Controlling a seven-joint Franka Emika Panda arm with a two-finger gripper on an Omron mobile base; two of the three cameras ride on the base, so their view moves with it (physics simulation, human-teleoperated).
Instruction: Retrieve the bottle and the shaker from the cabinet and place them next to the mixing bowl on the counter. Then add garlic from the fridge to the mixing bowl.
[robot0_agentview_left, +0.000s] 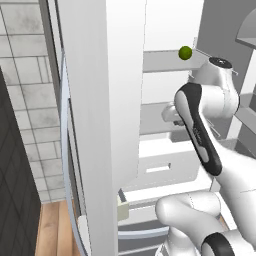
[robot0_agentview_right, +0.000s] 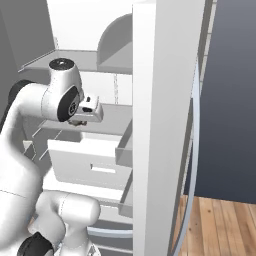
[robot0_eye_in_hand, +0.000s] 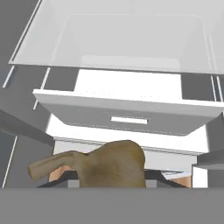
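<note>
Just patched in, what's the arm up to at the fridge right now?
The arm is reaching into the open fridge, between its two swung-out doors. The claw is shut on the garlic, a brownish bulb with a stem sticking out to one side, seen right at the fingertips in the hand view. Below the hand sits a white drawer under a glass shelf. A small green fruit rests on an upper shelf. The mixing bowl step is not yet done.

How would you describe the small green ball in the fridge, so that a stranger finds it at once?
Look into the open fridge, above the white drawer. On an upper grey shelf lies the small lime, above the robot's arm. It is the one round green thing among white and grey surfaces.
</note>
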